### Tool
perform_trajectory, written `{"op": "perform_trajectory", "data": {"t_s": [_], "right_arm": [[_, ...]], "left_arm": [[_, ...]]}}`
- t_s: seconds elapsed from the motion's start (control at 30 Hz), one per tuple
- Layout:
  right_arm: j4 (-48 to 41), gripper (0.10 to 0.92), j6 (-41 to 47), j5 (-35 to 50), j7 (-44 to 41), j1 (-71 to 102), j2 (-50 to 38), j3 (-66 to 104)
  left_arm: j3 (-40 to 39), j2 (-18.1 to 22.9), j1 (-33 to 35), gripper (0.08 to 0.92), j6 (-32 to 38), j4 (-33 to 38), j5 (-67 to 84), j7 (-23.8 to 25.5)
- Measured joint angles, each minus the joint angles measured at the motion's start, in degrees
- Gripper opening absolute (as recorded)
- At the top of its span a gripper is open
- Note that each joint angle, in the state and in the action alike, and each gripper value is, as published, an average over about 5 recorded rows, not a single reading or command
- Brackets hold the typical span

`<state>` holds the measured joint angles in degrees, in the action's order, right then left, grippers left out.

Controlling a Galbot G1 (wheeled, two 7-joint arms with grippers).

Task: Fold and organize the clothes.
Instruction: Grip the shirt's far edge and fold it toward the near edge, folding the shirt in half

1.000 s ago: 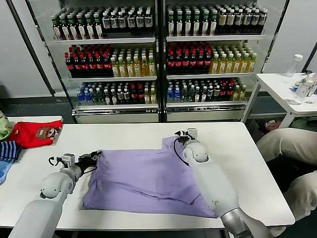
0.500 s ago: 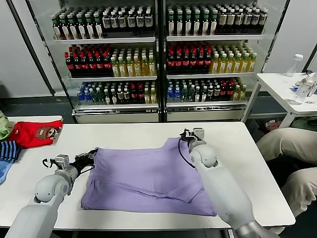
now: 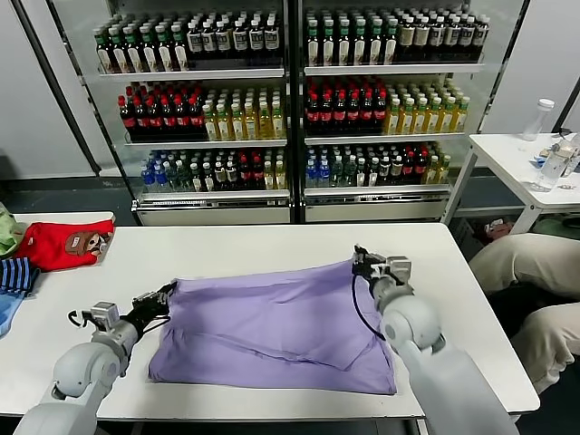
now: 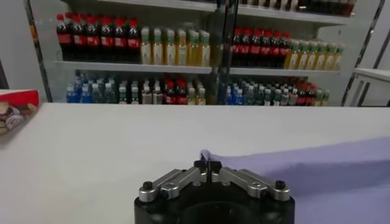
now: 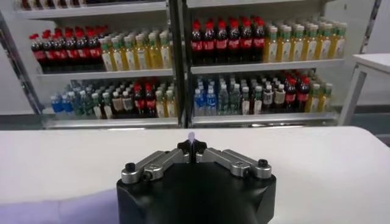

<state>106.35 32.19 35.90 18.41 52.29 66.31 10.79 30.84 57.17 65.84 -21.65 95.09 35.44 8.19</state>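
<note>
Head view: the lavender T-shirt [image 3: 272,322] is spread plain side up on the white table [image 3: 227,249], soft cotton with shallow wrinkles, its far edge pulled taut and lifted between both grippers. The left gripper [image 3: 169,292] is clamped on the shirt's far left corner; the right gripper [image 3: 360,263] is clamped on the far right corner. A crumpled red garment [image 3: 63,243] and a striped one [image 3: 16,275] are seen well left of the shirt. Left wrist view: metal fingers [image 4: 200,165] are pinched closed on a small peak of lavender fabric, the rest of the cloth trailing off over the table. Right wrist view: black fingertips [image 5: 191,146] are closed on a thin sliver of lavender cloth; bottle-lined cooler shelves [image 5: 183,67] are seen beyond the table.
</note>
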Motion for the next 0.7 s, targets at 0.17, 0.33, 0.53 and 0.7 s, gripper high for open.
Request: {"op": "perform_trajectory", "data": {"t_s": [0.17,0.33,0.53,0.7], "right_arm": [[3.51,0.121,-0.03,-0.43,-0.39,4.44,-0.89,0.63],[6.12,0.121,0.04,-0.69,-0.45,7.91,-1.70,1.20],[8.33,0.121,0.25,-0.73,-0.44,10.93,-2.61,2.15],[9.50,0.121,0.32,-0.76,-0.45,12.60,-3.10,2.98]], "left_arm": [[1.38,0.38,2.51,0.085,0.40,1.94,-0.05,-0.20],[2.13,1.00,5.01,0.085,0.87,3.93,-0.69,-0.28],[2.77,1.42,7.71,0.085,0.98,6.20,-1.54,-0.39],[3.35,1.31,9.07,0.085,0.99,7.61,-1.75,-0.41]]}}
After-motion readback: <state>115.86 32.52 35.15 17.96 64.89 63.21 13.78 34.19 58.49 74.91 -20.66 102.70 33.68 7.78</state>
